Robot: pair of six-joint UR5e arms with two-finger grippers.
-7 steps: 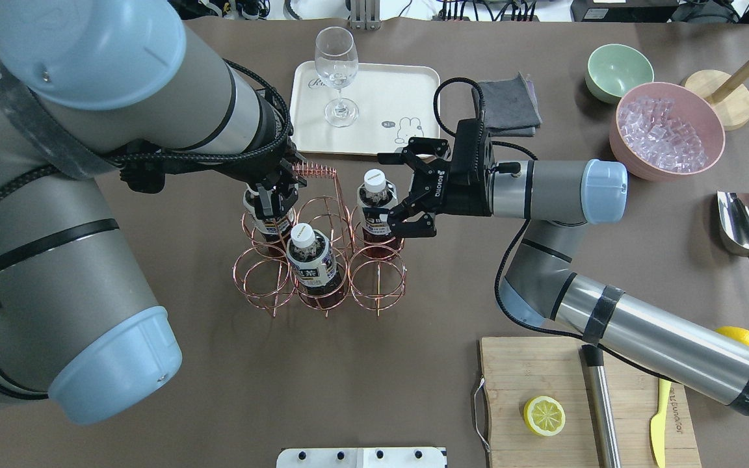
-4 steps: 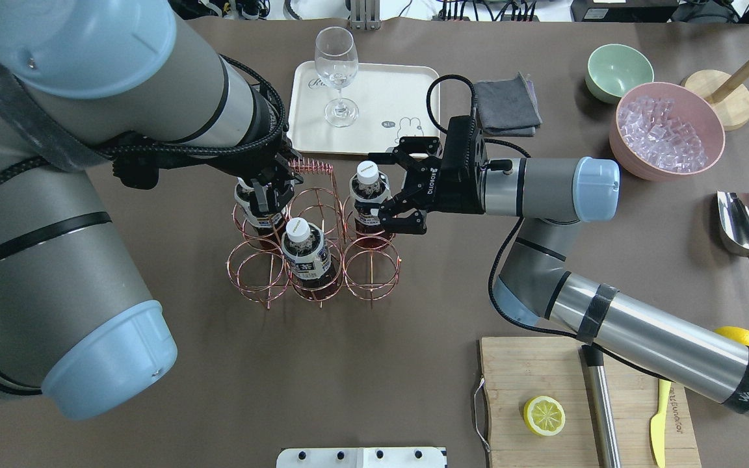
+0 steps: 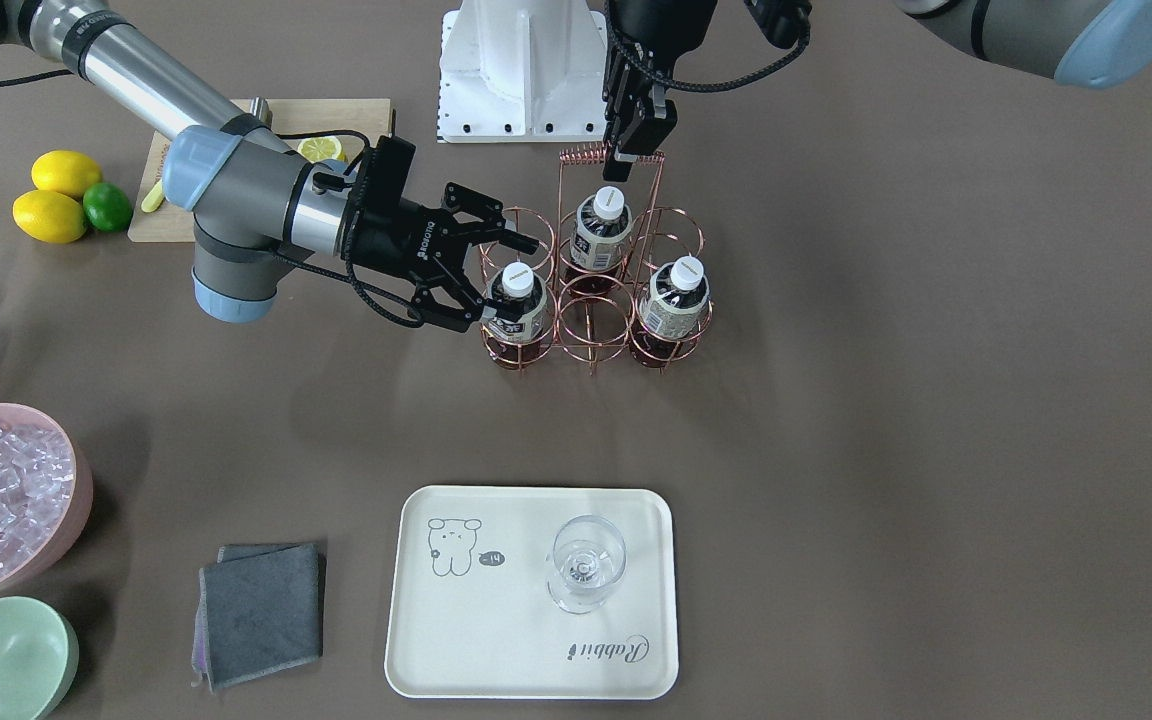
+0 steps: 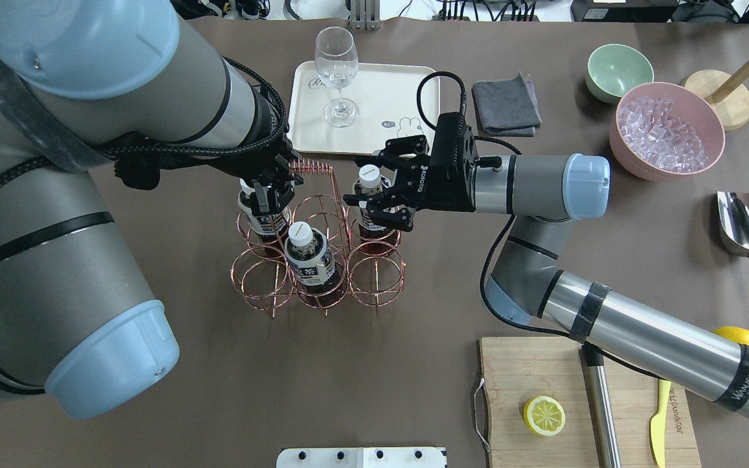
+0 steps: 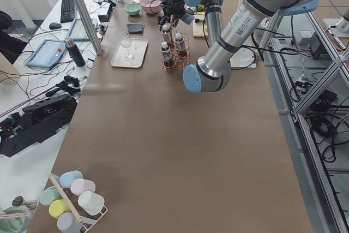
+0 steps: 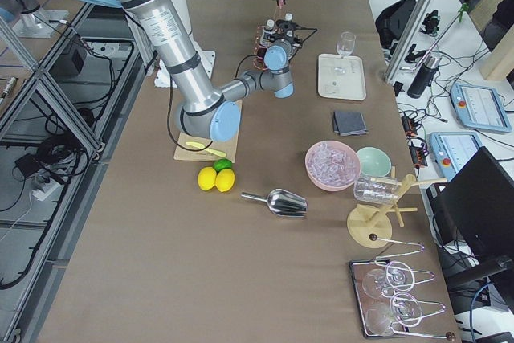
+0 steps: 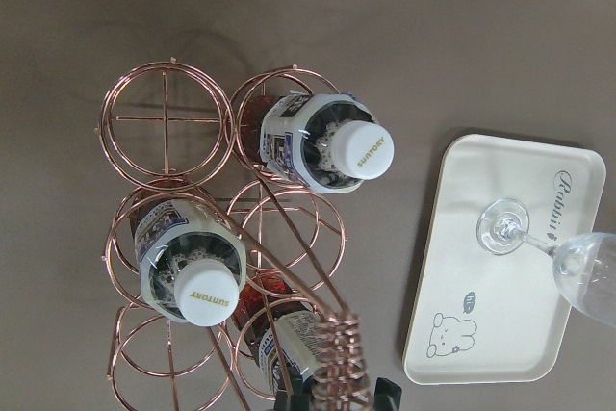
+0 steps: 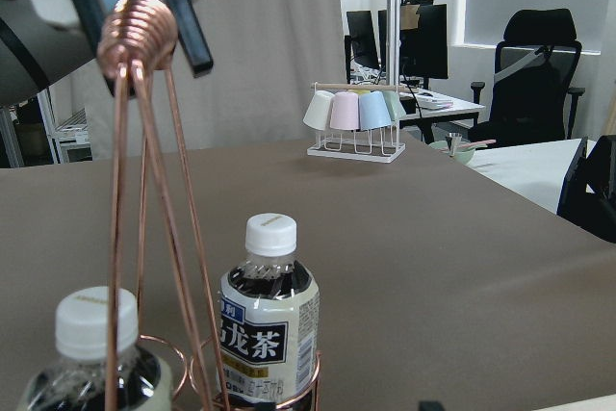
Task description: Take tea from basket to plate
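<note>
The copper wire basket (image 4: pixel 350 268) stands mid-table with three tea bottles in its cells. My left gripper (image 3: pixel 633 140) is shut on the coil handle (image 4: pixel 313 170) from above; the handle also shows in the left wrist view (image 7: pixel 337 363). My right gripper (image 4: pixel 374 188) is open and lies level, with its fingers on either side of the back right bottle (image 4: pixel 369 185), which is in the near left cell in the front view (image 3: pixel 516 300). The other bottles sit at the front middle (image 4: pixel 309 257) and back left (image 4: pixel 259 211). The cream plate (image 4: pixel 394 91) lies beyond the basket.
A wine glass (image 4: pixel 337 71) stands on the plate. A grey cloth (image 4: pixel 504 104), a mint bowl (image 4: pixel 618 71) and a pink bowl of ice (image 4: pixel 667 130) are at the back right. A metal scoop (image 4: pixel 745 227) and a cutting board (image 4: pixel 524 364) with a lemon half lie on the right.
My right gripper has moved left, so its open fingers now straddle the back right bottle. The left gripper and the basket shifted slightly and came back.
</note>
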